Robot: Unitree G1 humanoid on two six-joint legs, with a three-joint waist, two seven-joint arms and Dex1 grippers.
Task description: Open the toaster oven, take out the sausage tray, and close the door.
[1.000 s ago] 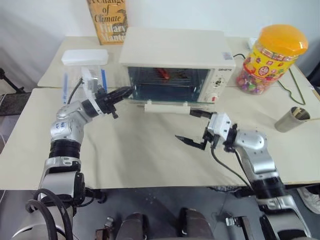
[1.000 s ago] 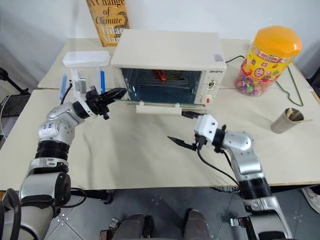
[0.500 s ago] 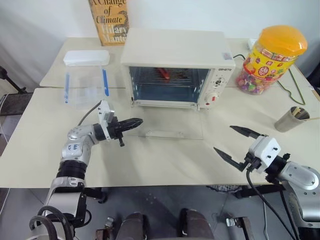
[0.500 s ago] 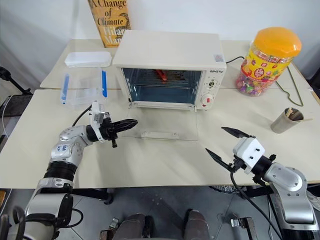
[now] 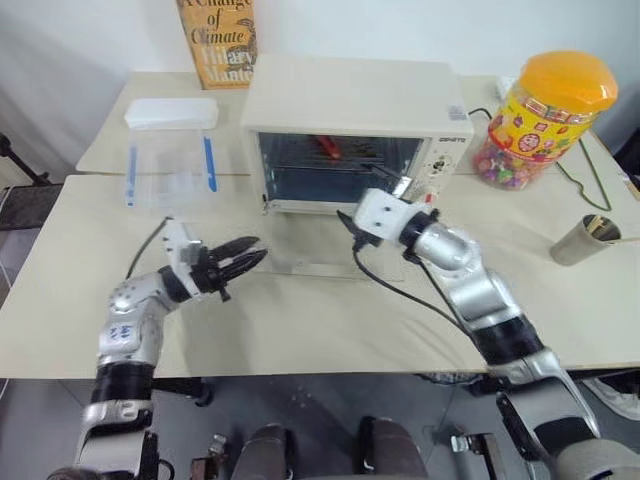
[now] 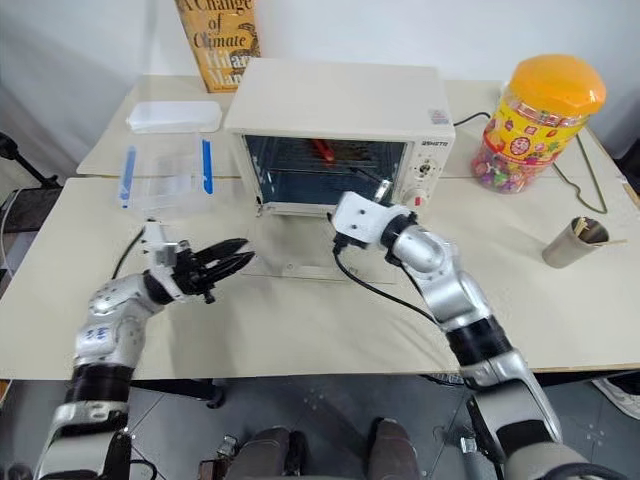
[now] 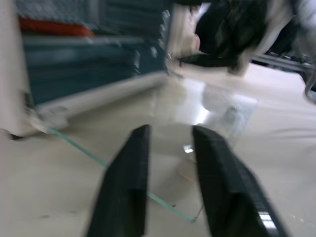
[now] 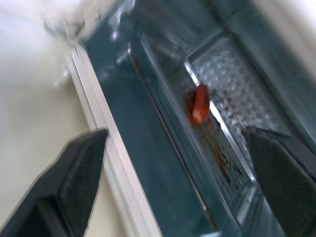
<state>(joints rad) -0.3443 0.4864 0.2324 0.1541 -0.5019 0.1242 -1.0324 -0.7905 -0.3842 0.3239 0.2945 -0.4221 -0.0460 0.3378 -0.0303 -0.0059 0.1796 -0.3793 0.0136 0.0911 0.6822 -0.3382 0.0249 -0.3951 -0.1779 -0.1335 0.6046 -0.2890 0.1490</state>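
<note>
1. The two eye views look down and forward from above the table [image 5: 300,320] — both take in the same spread: toaster oven [image 6: 335,100] at the back centre, both arms in front, a candy jar [image 5: 545,115] at the right.
2. The right eye view sits slightly aside of the left, so things shift a little between them.
3. The left wrist view looks low across the tabletop, close behind the left gripper [image 7: 170,185], toward the oven front and the lowered glass door [image 7: 197,113].
4. The right wrist view looks from very near straight into the oven's open cavity — the sausage tray [image 8: 232,94] lies just ahead between the two fingers [image 8: 81,177].
</note>
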